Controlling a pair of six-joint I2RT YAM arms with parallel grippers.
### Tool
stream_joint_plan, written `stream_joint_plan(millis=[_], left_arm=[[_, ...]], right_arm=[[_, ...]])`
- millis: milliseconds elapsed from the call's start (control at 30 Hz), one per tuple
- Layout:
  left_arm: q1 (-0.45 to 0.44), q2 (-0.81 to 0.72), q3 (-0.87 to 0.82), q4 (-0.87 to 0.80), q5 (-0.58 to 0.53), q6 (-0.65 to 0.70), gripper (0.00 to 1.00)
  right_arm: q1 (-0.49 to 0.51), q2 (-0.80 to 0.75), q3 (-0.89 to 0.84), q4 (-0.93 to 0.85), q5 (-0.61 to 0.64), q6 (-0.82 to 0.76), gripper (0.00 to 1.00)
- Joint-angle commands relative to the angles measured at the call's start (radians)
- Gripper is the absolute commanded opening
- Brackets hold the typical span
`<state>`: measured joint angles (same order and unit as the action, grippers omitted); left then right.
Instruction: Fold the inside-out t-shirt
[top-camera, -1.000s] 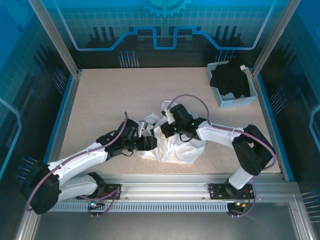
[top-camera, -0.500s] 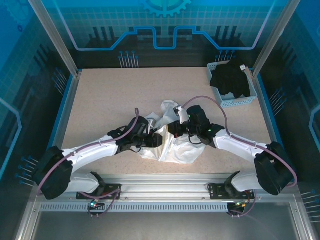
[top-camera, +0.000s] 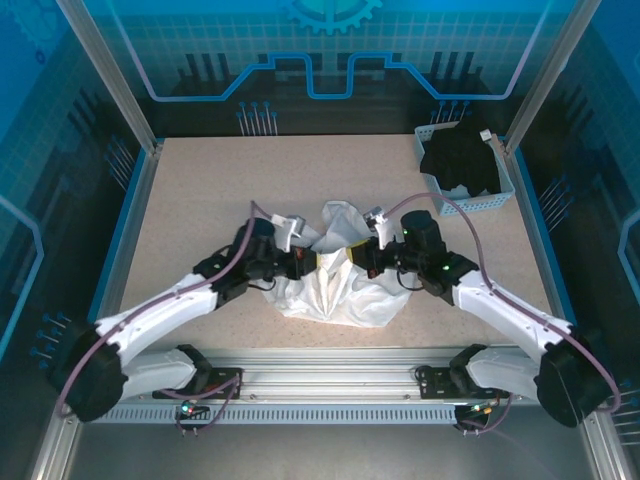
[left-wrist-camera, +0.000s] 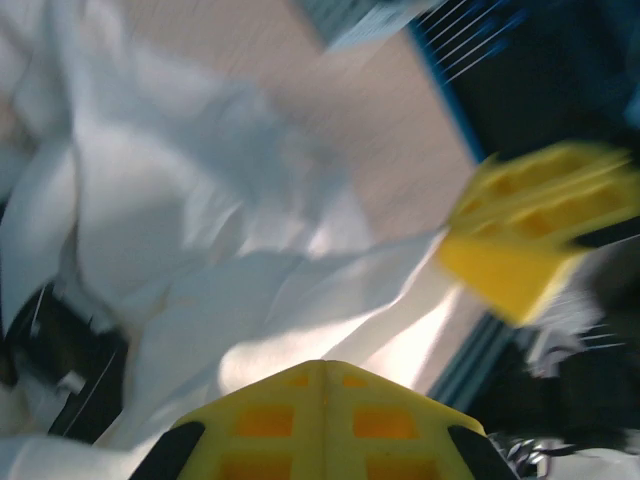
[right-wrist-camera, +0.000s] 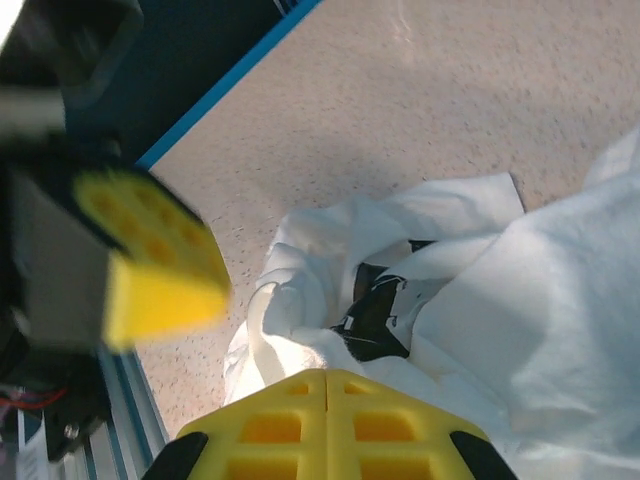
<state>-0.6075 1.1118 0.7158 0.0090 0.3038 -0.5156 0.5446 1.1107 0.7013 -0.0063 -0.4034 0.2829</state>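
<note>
The inside-out t-shirt (top-camera: 335, 295) lies bunched on the worktop (top-camera: 220, 190), at its centre and towards the near edge. The left hand (top-camera: 303, 264) meets it from the left and the right hand (top-camera: 362, 262) from the right. They face each other, near together, over the heap's middle, so neither is nearer. Each hand is pressed together, apparently pinching a ridge of cloth, and folds fan out from there towards the near edge. The heap shows no clear long axis.

Count: one t-shirt, two hands, and one basket (top-camera: 470, 203) at the far right holding one black garment (top-camera: 460, 160).
</note>
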Motion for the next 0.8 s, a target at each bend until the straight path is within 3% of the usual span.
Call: stream_joint_plan(millis=[0,167,267,400,533,767], left_arm=[[0.038,-0.097,-0.025,0.096,0.137,0.032,0.0],[0.084,-0.12,-0.026,0.047,0.11,0.01,0.0],[0.074,-0.07,0.006,-0.069,0.064,-0.004,0.0],[-0.039,-0.071,-0.006,-0.149,-0.023,-0.004,0.31],[-0.112,-0.116,-0.045,-0.155,-0.093,-0.017,0.52],[-0.123,-0.101,-0.06,-0.167,-0.152,0.015,0.65]], right_arm=[[-0.017,-0.068,0.021,-0.081,-0.125,-0.137,0.0],[-0.016,-0.12,-0.035,0.031,-0.231,-0.105,0.0],[-0.005,-0.112,-0.055,0.101,-0.148,-0.019,0.0],[0.029,-0.093,-0.072,0.172,-0.046,0.072,0.0],[0.066,-0.069,-0.062,0.181,0.009,0.08,0.0],[0.101,-0.041,-0.034,0.172,0.033,0.077,0.0]])
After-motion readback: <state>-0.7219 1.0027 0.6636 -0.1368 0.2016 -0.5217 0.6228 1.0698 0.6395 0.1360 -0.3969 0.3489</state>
